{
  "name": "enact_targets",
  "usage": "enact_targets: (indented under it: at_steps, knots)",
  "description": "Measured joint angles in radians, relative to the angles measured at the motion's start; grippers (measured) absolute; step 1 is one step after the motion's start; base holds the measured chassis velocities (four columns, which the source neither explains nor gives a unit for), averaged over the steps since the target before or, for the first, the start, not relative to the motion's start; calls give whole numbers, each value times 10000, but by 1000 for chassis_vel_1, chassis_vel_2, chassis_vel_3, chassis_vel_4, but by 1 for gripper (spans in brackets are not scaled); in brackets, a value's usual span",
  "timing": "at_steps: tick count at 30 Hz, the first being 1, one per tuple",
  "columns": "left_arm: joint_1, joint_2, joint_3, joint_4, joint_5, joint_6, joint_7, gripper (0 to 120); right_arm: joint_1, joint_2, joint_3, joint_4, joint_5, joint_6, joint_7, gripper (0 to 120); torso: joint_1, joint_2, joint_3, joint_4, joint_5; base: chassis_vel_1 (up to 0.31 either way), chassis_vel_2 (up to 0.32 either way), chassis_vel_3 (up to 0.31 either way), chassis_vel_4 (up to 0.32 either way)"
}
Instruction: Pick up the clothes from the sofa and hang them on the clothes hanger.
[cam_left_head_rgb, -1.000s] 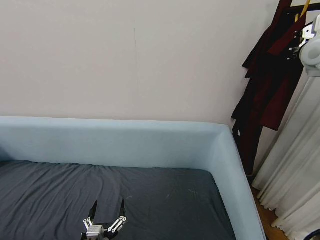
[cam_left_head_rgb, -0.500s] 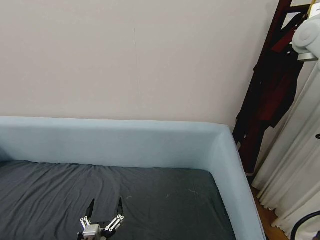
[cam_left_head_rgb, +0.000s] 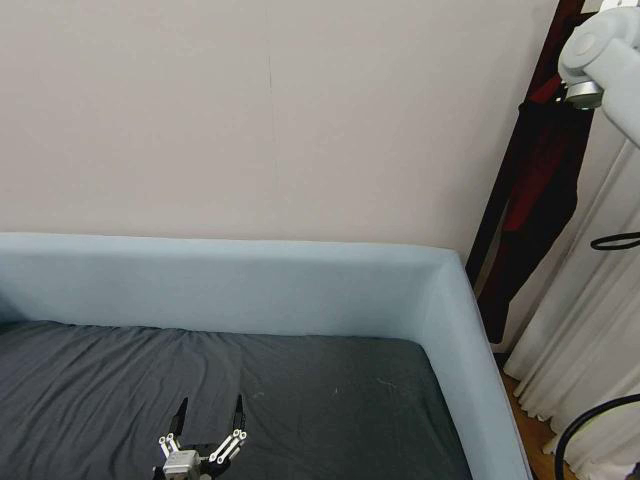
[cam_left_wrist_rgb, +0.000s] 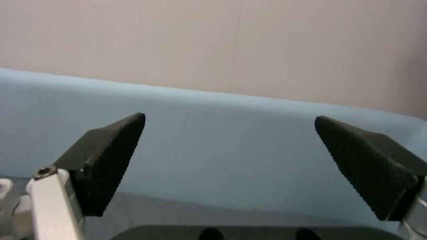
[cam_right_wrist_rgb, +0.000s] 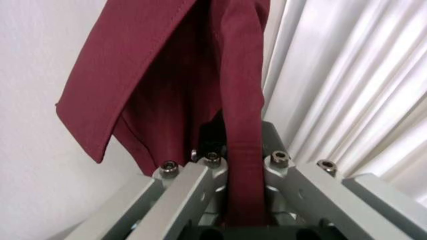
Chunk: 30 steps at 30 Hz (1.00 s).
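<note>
Cloth half hides the right gripper, its fingers clamped on the red garment. The left gripper, fingers spread, hangs above the sofa.

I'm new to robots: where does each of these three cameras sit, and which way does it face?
Head view: on the head, facing forward and down at the sofa; the open left hand shows low, the right arm high by the garment.
Left wrist view: on that wrist, looking between the fingers at the sofa back.
Right wrist view: on that wrist, looking along the right hand, shut on the garment; curtain behind.
Head and left wrist views share the sofa; head and right wrist views, the garment.
</note>
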Motion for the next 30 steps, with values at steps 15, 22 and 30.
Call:
enact_targets:
  at_steps: [15,22,30]
  knots:
    - [169,-86,-70,14,-50,-250,-4,100,164,1329,264,-2238,-350,0,-216,1,0,0,0,4,-1,0,0,0,0]
    - [207,-93,-152,-12,-163,-295,-6,100,99,1407,347,-2539,-520,1,-470,1,0,0,-1,2,0,0,0,0,0]
    - [333,-136,-149,21,-163,-417,-4,100,13,1077,298,-1900,-343,6,-587,15,0,0,-1,-1,2,0,0,0,0]
